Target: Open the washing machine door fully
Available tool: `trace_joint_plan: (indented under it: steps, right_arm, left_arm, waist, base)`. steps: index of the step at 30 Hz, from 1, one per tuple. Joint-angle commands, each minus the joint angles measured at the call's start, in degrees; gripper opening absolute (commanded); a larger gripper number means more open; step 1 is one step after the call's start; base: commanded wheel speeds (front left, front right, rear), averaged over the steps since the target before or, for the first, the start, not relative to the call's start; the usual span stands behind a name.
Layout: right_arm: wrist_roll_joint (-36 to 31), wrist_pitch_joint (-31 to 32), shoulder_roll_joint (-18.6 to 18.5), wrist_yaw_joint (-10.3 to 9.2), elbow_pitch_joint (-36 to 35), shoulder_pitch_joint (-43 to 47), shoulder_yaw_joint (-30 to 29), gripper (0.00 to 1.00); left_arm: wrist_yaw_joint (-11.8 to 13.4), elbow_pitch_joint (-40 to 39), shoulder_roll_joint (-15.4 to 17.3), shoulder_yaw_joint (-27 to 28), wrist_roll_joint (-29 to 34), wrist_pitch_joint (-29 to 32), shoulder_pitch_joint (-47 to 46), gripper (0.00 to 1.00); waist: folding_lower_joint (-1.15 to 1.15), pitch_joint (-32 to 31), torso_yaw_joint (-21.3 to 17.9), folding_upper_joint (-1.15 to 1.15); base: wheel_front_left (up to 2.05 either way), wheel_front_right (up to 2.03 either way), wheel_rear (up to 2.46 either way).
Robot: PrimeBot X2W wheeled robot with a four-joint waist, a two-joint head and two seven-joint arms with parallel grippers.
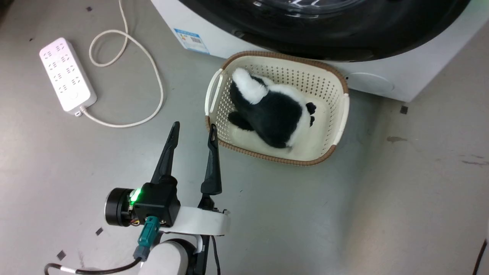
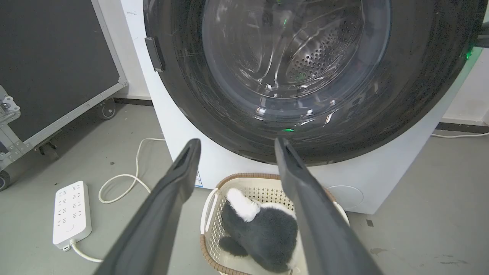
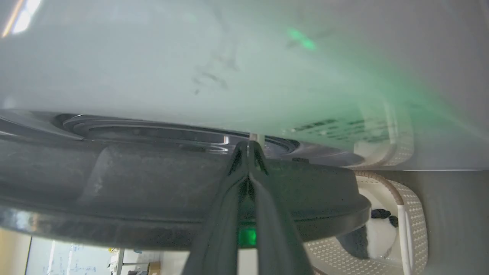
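Well above the floor (image 1: 344, 214), the left gripper (image 1: 194, 125) is held nearly level with its two long dark fingers spread wide and nothing between them, touching nothing. Its tips point toward the washer's front, high above the basket (image 1: 282, 56).

Up at the washer (image 1: 401, 72), the right gripper (image 3: 248, 145) has its fingers pressed flat together, empty. The tips sit at the gap between the rim of the door (image 2: 382, 114) and the white front panel; whether they touch, I cannot tell.

That door is a big glossy black ring around a bulging clear window, with the perforated steel drum (image 2: 305, 57) showing through it. It stands ajar, with a gap between it and the washer's front.

The basket is cream plastic lattice with a brown woven edge, standing right below the door against the washer's base. A fluffy black-and-white toy (image 1: 275, 114) is slumped inside.

Off to the left, a white power strip (image 1: 67, 74) and its looping cord (image 1: 153, 72) lie on the smooth grey floor, well apart from the basket. A black wheeled case (image 2: 49, 57) stands further left. To the right of the basket there is open floor.
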Motion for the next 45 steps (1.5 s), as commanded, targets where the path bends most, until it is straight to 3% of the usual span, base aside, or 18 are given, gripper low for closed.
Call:
trace_joint_plan:
  steps: [1, 10, 14, 23, 27, 37, 45]
  right_arm:
    - [0.92, 2.26, -0.28, 0.05, 2.02, -3.55, -1.68, 0.0]
    - [2.52, 10.69, 1.1, 0.05, 3.34, -2.91, -7.08, 0.0]
    - [4.59, 14.92, 3.26, 0.05, 1.59, 1.25, -9.55, 0.0]
    - [8.1, 24.36, 6.44, 0.06, -3.16, 10.86, -9.32, 0.0]
    - [14.89, 25.51, 6.5, 0.06, -1.43, 15.24, -3.28, 0.0]
    - [37.68, 19.86, 6.52, 0.06, -4.44, 27.92, 22.55, 0.0]
    - [46.47, 12.43, 6.53, 0.06, -9.73, 34.64, 36.86, 0.0]
  left_arm:
    - [0.77, -0.32, 0.07, -0.66, -0.46, -0.83, -1.31, 1.0]
    - [1.6, 0.28, 0.07, -1.59, -0.43, -2.03, -2.07, 1.0]
    - [1.01, 1.56, 0.07, -1.99, 0.6, -2.51, -1.23, 1.0]
    - [-0.09, 2.84, 0.07, -1.51, 1.03, -3.25, 0.91, 1.0]
    - [-0.9, 3.51, 0.07, -1.17, 1.13, -3.25, 1.86, 1.0]
    - [-2.22, 4.25, 0.07, -0.91, 1.6, -3.25, 4.68, 1.0]
    - [-3.58, 4.95, 0.07, -0.55, 2.17, -3.25, 6.78, 1.0]
  waist:
    - [0.0, 0.78, 0.72, 0.0]
    - [0.0, -0.8, 2.01, 0.0]
    - [0.0, -3.59, 2.09, 0.0]
    - [0.0, -7.98, 1.25, 0.0]
    - [0.0, -9.97, 1.27, 0.0]
    - [0.0, -13.0, 0.61, 0.0]
    - [0.0, -13.84, 0.07, 0.0]
  base:
    - [0.0, 0.0, 0.0]
    - [0.0, 0.0, 0.0]
    - [0.0, 0.0, 0.0]
    - [0.0, 0.0, 0.0]
    - [0.0, 0.0, 0.0]
    - [0.0, 0.0, 0.0]
    - [0.0, 0.0, 0.0]
